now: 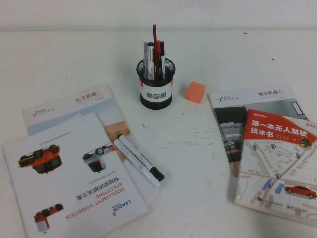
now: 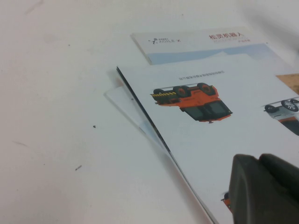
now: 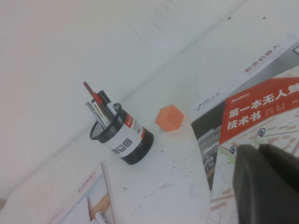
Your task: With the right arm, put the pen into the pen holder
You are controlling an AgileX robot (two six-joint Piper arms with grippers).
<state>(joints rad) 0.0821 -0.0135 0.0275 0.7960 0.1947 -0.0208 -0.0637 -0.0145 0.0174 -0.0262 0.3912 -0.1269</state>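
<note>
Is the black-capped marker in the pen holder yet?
Not yet: the marker lies flat on the brochure, apart from the pen holder.

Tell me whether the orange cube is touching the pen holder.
Apart. The high view shows bare white table between the orange cube and the pen holder; the right wrist view shows the same gap.

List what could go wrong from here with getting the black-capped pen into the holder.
1. The pen lies touching a slimmer white pen on a brochure; the right gripper, shut and out of the high view, may grab both or neither.
2. The pen holder is already crowded, so insertion could jam or tip it.
3. The left gripper hovers over that brochure, risking collision.
</note>
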